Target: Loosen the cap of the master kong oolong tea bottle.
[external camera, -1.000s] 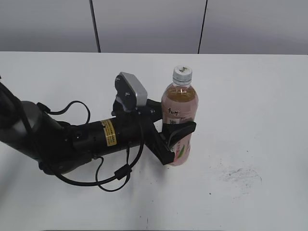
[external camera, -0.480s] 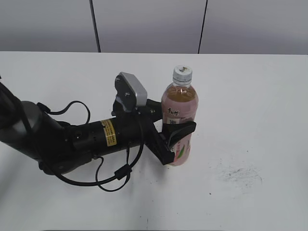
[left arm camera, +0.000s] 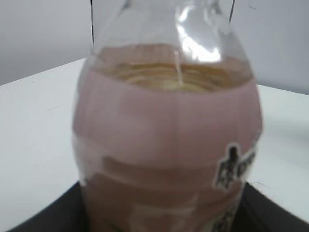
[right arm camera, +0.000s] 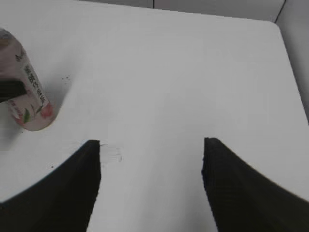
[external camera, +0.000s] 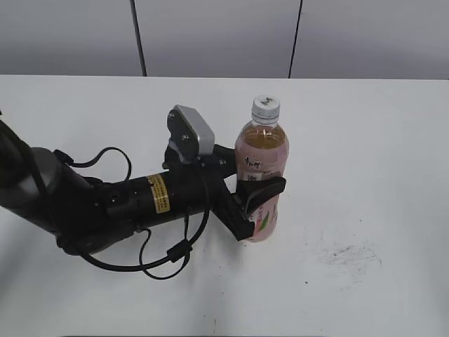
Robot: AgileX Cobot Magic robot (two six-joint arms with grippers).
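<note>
the master kong oolong tea bottle (external camera: 261,172) stands upright on the white counter (external camera: 365,154), and everything else is best placed relative to it. the left pincer (external camera: 256,200) reaches in from the bottle's left and is closed around its lower labelled body, one black finger crossing the front of the label; this low clamp most likely serves to keep the bottle from spinning or tipping while the top is worked. in the left wrist view the pink label and amber tea fill the picture, so the bottle sits deep between the fingers. the cap (external camera: 266,106) is on the neck, above the clamp and free of any contact. the right pincer (right arm camera: 150,159) hovers well to the bottle's right, its fingers spread wide and holding nothing, over bare counter with faint dark scuffs (external camera: 349,254). judging by this, the twist itself has not begun.
</note>
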